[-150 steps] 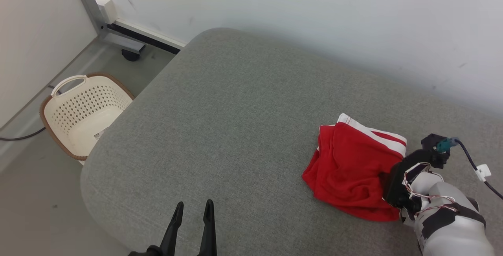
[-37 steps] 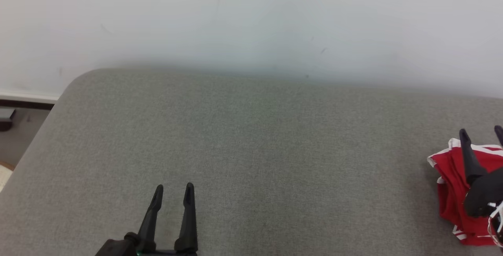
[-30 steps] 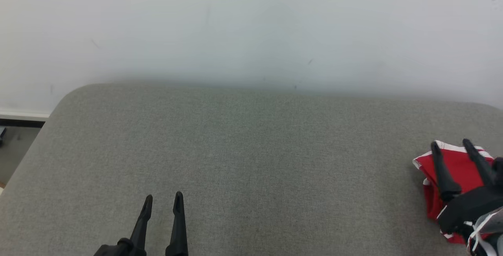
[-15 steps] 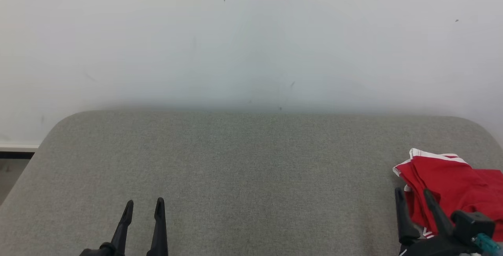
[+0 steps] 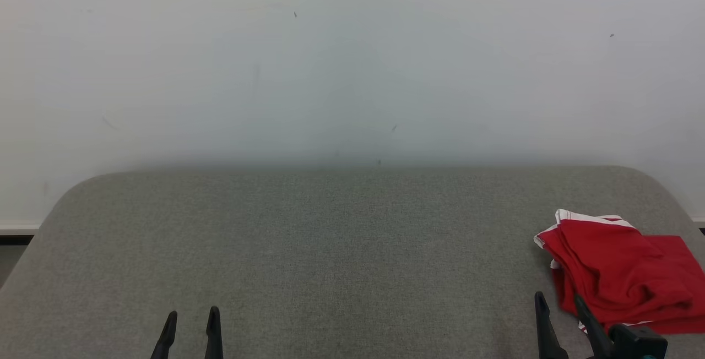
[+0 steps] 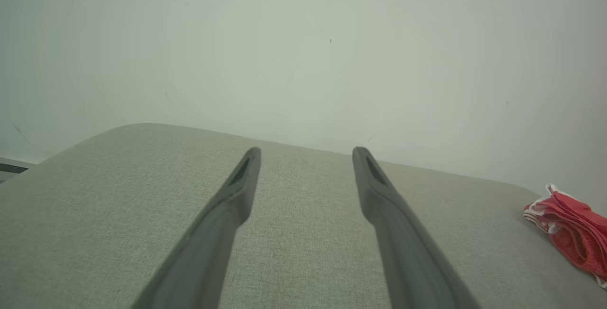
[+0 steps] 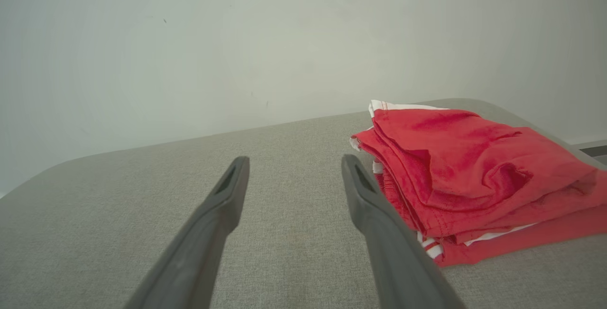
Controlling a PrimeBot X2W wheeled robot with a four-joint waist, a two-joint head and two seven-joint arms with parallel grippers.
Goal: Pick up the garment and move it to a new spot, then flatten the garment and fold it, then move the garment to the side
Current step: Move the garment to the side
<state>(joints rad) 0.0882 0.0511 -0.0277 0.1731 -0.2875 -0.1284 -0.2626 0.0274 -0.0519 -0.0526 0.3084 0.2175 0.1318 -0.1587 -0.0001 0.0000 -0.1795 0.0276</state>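
free: grey cushion [image 5: 330, 249] left and centre | obstacle: folded red garment [image 5: 617, 271] far right | wall [image 5: 352, 72] behind

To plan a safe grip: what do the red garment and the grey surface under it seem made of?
Red garment: probably soft cotton knit, matte; it creases limply, with stitched white trim.
Grey surface: apparently woven upholstery fabric, matte; fine flecked weave.

The left claw [image 5: 192, 315] and right claw [image 5: 558, 299] each have two long, dark, tapering fingers [image 6: 223, 214], slotted near the tips. A black block [image 5: 636, 341] sits just behind the right claw's fingers.
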